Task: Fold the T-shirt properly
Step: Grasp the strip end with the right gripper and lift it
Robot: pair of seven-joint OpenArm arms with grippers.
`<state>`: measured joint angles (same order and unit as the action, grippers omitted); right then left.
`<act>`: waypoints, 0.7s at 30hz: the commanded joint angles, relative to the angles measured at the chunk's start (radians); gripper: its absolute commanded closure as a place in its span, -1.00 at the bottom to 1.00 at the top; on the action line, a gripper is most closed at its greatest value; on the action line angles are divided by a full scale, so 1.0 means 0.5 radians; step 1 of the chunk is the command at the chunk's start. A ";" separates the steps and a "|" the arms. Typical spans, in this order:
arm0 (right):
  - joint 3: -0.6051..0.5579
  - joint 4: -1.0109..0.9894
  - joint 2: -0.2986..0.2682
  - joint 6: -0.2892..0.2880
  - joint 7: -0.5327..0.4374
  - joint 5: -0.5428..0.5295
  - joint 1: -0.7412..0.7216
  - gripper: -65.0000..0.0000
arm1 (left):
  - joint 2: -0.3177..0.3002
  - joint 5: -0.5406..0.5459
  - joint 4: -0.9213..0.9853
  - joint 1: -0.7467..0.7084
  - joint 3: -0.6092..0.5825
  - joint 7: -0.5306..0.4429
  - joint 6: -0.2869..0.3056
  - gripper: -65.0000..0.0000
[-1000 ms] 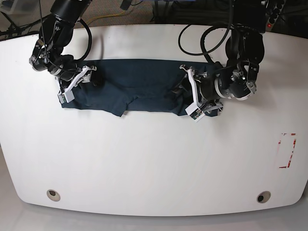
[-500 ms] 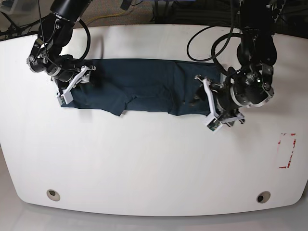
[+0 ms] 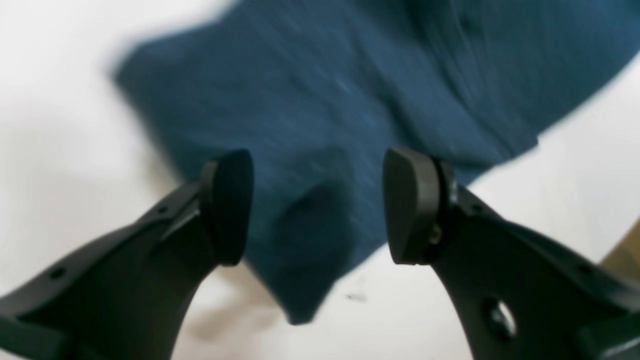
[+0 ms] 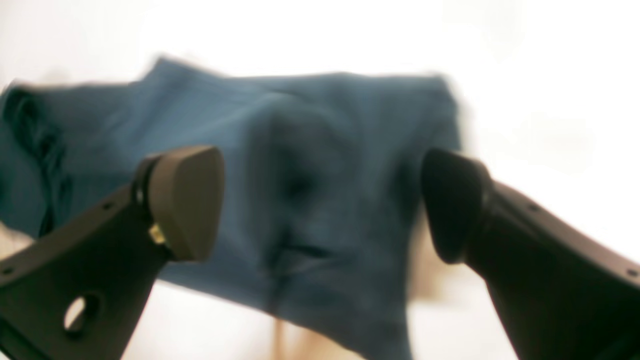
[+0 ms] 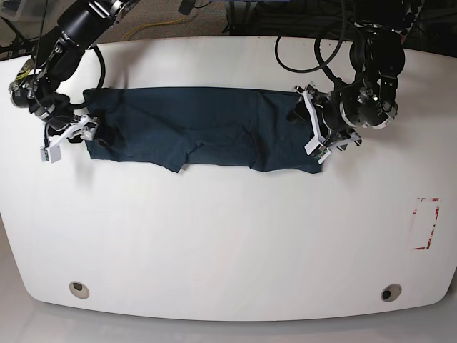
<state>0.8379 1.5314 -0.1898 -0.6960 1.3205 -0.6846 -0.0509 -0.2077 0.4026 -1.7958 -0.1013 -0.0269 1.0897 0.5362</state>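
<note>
Across the upper middle of the base view, the T-shirt (image 5: pixel 203 128) was laid as a long, partly folded band on the white table (image 5: pixel 228 243), and it was judged that a careless regrasp of only the top layer could drag the fold askew. The right gripper (image 5: pixel 66 137) was held just off the band's left end and the left gripper (image 5: pixel 316 132) over its right end. Both jaws were spread apart, and nothing was gripped.

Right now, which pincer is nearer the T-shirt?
Left. The left pincer hangs open over the T-shirt's end; the right pincer, also open, sits just off the opposite end.
</note>
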 commanded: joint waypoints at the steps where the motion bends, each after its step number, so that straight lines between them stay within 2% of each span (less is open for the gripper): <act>1: 0.084 -0.137 -0.104 -0.004 -0.037 -0.059 -0.062 -0.84 | -0.028 0.025 -0.028 0.023 0.012 -0.045 0.006 -0.16; 4: 0.155 -0.309 -0.165 -0.004 -0.037 -0.059 -0.075 -0.84 | -0.028 0.025 -0.028 -0.023 0.043 -0.051 0.009 -0.15; 6: 0.155 -0.367 -0.187 -0.004 -0.043 -0.059 -0.075 -0.84 | -0.028 0.028 -0.025 -0.038 0.098 -0.051 0.009 -0.06; 9: 0.158 -0.416 -0.184 -0.004 -0.052 -0.059 -0.075 -0.84 | -0.028 0.031 0.024 -0.041 0.123 -0.051 0.009 0.06; 12: 0.161 -0.493 -0.168 -0.004 -0.059 -0.059 -0.065 -0.84 | -0.028 0.034 0.116 -0.035 0.123 -0.051 0.009 0.09; 19: 0.145 -0.487 -0.030 -0.004 -0.089 -0.059 -0.032 -0.84 | -0.028 0.034 0.168 -0.035 0.123 -0.051 0.012 0.09; 21: 0.069 -0.404 0.034 -0.004 -0.056 -0.059 -0.013 -0.84 | -0.028 0.034 0.178 -0.035 0.123 -0.051 0.012 0.09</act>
<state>0.8997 1.2922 -0.1867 -0.7013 1.2438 -0.7345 -0.0631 -0.2146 0.4046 -1.6978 -0.1310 0.0319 1.0756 0.5388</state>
